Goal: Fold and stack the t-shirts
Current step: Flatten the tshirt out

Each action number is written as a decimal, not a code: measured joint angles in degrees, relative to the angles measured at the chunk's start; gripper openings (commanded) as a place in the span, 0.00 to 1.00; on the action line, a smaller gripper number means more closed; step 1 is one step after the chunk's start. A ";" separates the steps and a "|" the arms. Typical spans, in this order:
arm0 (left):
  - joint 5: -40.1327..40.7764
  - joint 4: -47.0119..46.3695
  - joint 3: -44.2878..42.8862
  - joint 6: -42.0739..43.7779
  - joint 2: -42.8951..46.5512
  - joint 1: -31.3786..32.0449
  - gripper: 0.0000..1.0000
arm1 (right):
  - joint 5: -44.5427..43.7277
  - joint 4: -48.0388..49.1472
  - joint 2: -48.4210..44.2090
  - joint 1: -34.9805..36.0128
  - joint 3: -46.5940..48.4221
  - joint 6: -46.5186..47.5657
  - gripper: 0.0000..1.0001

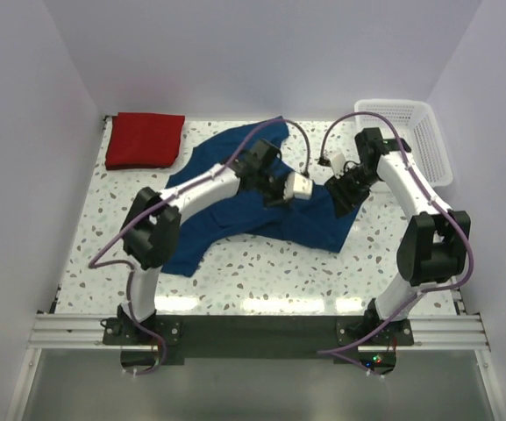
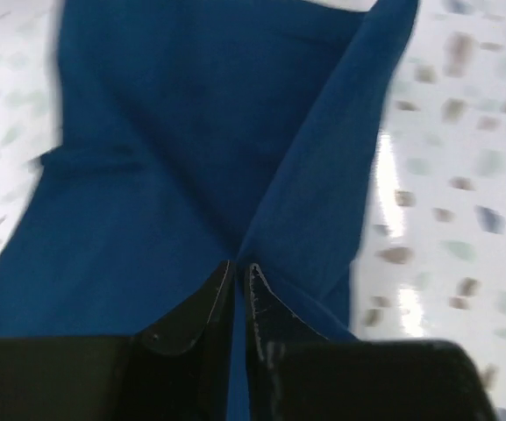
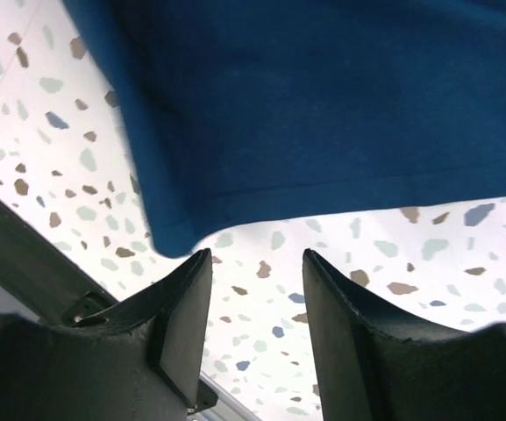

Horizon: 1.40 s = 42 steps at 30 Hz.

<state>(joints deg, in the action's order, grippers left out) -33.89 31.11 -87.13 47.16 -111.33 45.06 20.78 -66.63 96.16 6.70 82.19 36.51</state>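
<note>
The navy t-shirt (image 1: 235, 219) lies crumpled across the middle of the table. The red t-shirt (image 1: 146, 140) lies folded at the back left corner. My left gripper (image 1: 277, 195) is over the navy shirt's middle. In the left wrist view the gripper (image 2: 239, 267) is shut on a raised fold of the navy shirt (image 2: 182, 158). My right gripper (image 1: 340, 197) is at the shirt's right edge. In the right wrist view the gripper (image 3: 255, 254) is open and empty, over bare table, with the shirt's hem corner (image 3: 178, 232) just beyond its left fingertip (image 3: 191, 281).
A white lattice basket (image 1: 419, 132) stands at the back right corner. The speckled table (image 1: 261, 276) shows bare in front of the navy shirt. White walls close in the left, back and right sides.
</note>
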 measured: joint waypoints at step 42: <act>11.37 -45.42 32.24 28.52 3.98 10.80 0.45 | -0.57 5.84 9.49 -7.76 -2.47 -5.77 0.40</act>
<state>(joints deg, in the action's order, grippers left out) -22.52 -14.31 -54.89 75.68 -107.35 55.86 20.21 -60.80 105.65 -1.06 79.72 30.74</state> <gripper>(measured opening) 0.459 0.400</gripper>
